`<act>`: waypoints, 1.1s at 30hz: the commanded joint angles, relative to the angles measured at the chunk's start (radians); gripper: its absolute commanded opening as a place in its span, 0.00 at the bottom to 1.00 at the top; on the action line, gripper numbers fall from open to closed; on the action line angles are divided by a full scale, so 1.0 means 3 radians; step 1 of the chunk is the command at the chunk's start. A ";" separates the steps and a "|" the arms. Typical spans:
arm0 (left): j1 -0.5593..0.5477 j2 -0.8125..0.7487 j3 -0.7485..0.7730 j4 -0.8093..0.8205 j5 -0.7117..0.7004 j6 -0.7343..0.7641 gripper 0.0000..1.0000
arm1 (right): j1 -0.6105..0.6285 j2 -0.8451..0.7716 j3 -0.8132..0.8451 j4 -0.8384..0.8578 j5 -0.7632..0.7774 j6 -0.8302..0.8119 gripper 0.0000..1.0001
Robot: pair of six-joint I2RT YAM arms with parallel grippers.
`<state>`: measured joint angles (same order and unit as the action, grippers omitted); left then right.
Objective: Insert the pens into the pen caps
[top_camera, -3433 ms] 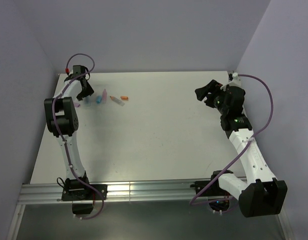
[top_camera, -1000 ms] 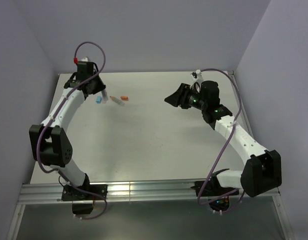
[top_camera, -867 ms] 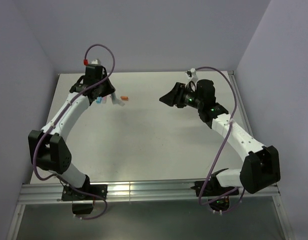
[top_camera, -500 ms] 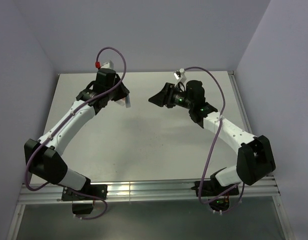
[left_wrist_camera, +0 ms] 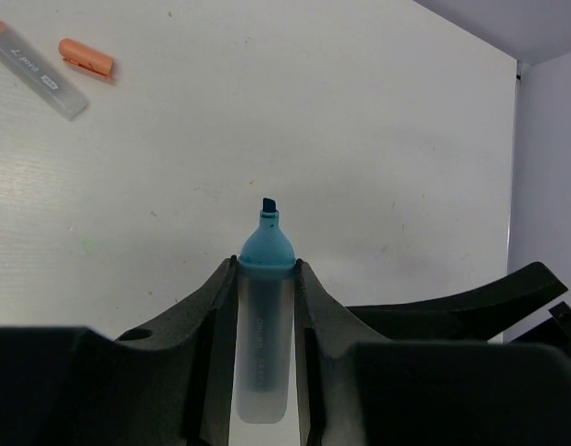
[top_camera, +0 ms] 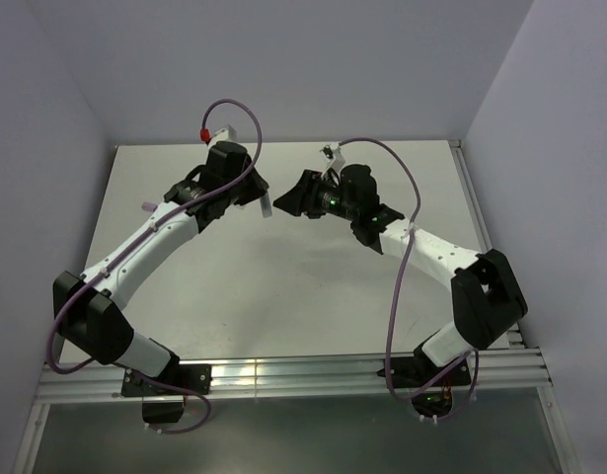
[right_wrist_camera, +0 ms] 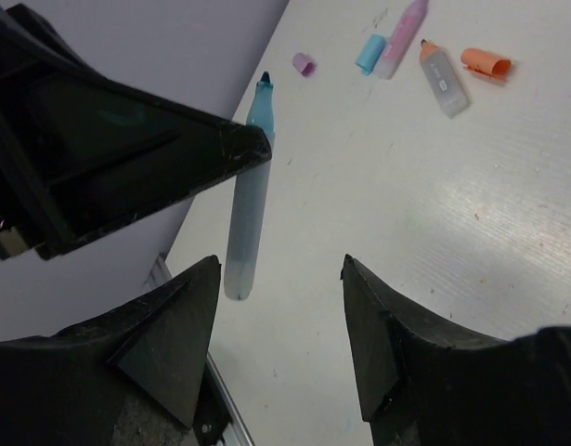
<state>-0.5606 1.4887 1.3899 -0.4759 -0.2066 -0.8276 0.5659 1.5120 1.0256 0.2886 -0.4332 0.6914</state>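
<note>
Pinching the blue pen [left_wrist_camera: 264, 325] near its nib end, the left gripper [left_wrist_camera: 265, 265] held it w/ long axis across the fingers, nib fwd. Right gripper [right_wrist_camera: 280, 269] hung spread & empty, facing the pen's tail. Blue cap [right_wrist_camera: 369, 53] lay on the table beyond the nib, well apart from both.

The left gripper [top_camera: 263, 200] and right gripper [top_camera: 287, 197] face each other, close together, above the far middle of the table [top_camera: 283, 296]. The held pen [left_wrist_camera: 265, 307] sits between the left fingers, tip forward. In the right wrist view, beyond it on the table lie a first cap [right_wrist_camera: 304, 63], then a second cap [right_wrist_camera: 369, 53] just beside a second pen [right_wrist_camera: 404, 32], then a third pen [right_wrist_camera: 443, 79] with a third cap [right_wrist_camera: 486, 62] near it.
</note>
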 commanded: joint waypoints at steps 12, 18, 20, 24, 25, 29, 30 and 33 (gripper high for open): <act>-0.0146 0.0084 0.0235 0.0119 -0.0109 -0.0130 0.00 | 0.0133 0.0191 0.0375 0.0132 0.0186 0.0027 0.60; -0.0182 0.0105 0.0286 0.0119 -0.0099 -0.0141 0.00 | 0.0154 0.0247 0.0411 0.0096 0.0196 0.0022 0.57; -0.0212 0.0110 0.0296 0.0119 -0.0104 -0.0141 0.00 | 0.0159 0.0262 0.0432 0.0086 0.0196 0.0022 0.55; -0.0253 0.0125 0.0301 0.0124 -0.0094 -0.0156 0.00 | 0.0164 0.0303 0.0442 0.0096 0.0212 0.0032 0.54; -0.0264 0.0125 0.0301 0.0124 -0.0099 -0.0161 0.00 | 0.0169 0.0303 0.0447 0.0096 0.0217 0.0032 0.54; -0.0304 0.0120 0.0296 0.0129 -0.0104 -0.0161 0.00 | 0.0169 0.0334 0.0478 0.0081 0.0206 0.0032 0.51; -0.0310 0.0125 0.0301 0.0124 -0.0099 -0.0156 0.00 | 0.0169 0.0339 0.0478 0.0081 0.0206 0.0032 0.50; -0.0325 0.0136 0.0301 0.0124 -0.0104 -0.0156 0.00 | 0.0169 0.0339 0.0478 0.0081 0.0217 0.0037 0.48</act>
<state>-0.6369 1.5215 1.4361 -0.4690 -0.2455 -0.8600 0.6067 1.6123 1.1130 0.2768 -0.3859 0.6998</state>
